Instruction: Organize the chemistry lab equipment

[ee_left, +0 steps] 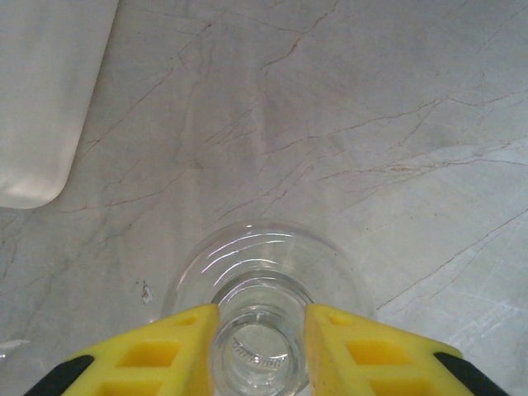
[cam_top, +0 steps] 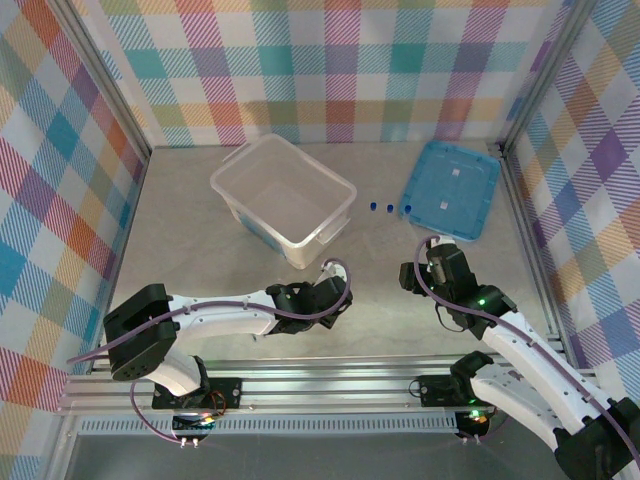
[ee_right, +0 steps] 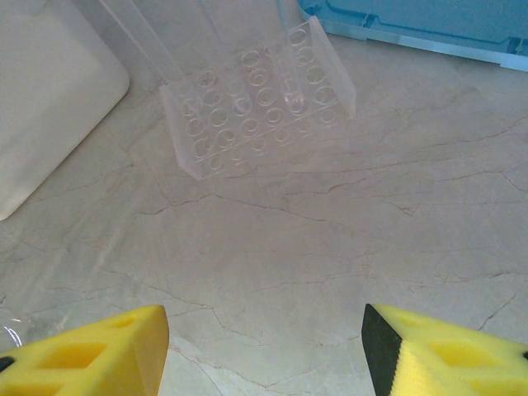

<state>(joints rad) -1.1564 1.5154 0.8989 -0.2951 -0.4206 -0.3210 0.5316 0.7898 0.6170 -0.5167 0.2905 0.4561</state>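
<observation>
Glass flask [ee_left: 264, 260] neck pinched by left end effector [ee_left: 262, 330], right end effector [ee_right: 262, 330] spread wide

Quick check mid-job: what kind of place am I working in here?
Likely a staged robot test cell, not a real lab: plaid-patterned walls, aluminium frame rails, marble-look tabletop.

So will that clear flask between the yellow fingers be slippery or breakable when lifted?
Probably slippery: the glass flask has a smooth, glossy neck where the left end effector pinches it. Likely fragile, being clear glass. Its wide round base suggests it stands steadily, though on its side it could roll.
</observation>
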